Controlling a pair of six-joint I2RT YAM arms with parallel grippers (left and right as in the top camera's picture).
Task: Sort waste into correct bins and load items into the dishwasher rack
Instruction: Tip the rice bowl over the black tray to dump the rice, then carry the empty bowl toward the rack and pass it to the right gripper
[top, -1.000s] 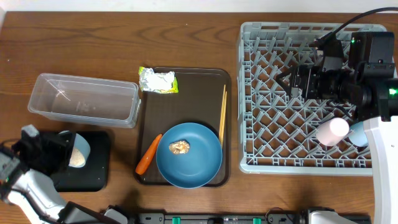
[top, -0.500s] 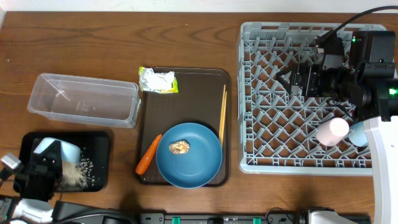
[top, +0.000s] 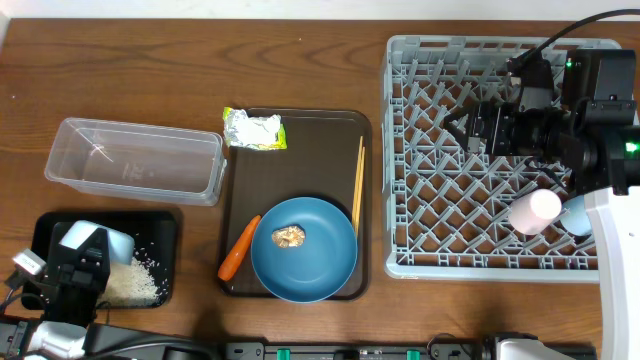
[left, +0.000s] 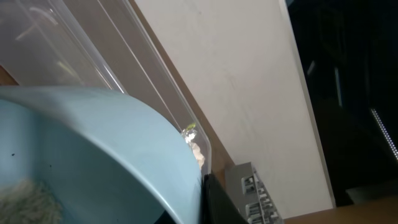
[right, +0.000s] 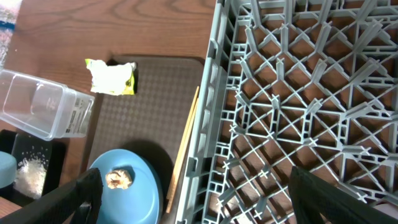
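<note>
The left gripper (top: 82, 258), at the lower left of the overhead view, is clamped on the rim of the small bowl (top: 95, 238). It appears to hold the bowl tipped over the black tray (top: 165, 225), probably to empty it: white rice (top: 132, 285) lies heaped in that tray. Just above, the clear tub (top: 135, 160) shows nothing inside.

Mid-frame, the brown serving tray (top: 300, 150) carries the wrapper (top: 253, 129), carrot (top: 238, 247), chopsticks (top: 358, 185) and blue plate (top: 320, 265), which bears a brown lump (top: 290, 235).

At upper right the right gripper (top: 452, 130) hovers spread and empty over the rack (top: 430, 220), which holds the pink cup (top: 535, 210) and light blue cup (top: 575, 215) in its lower right.
</note>
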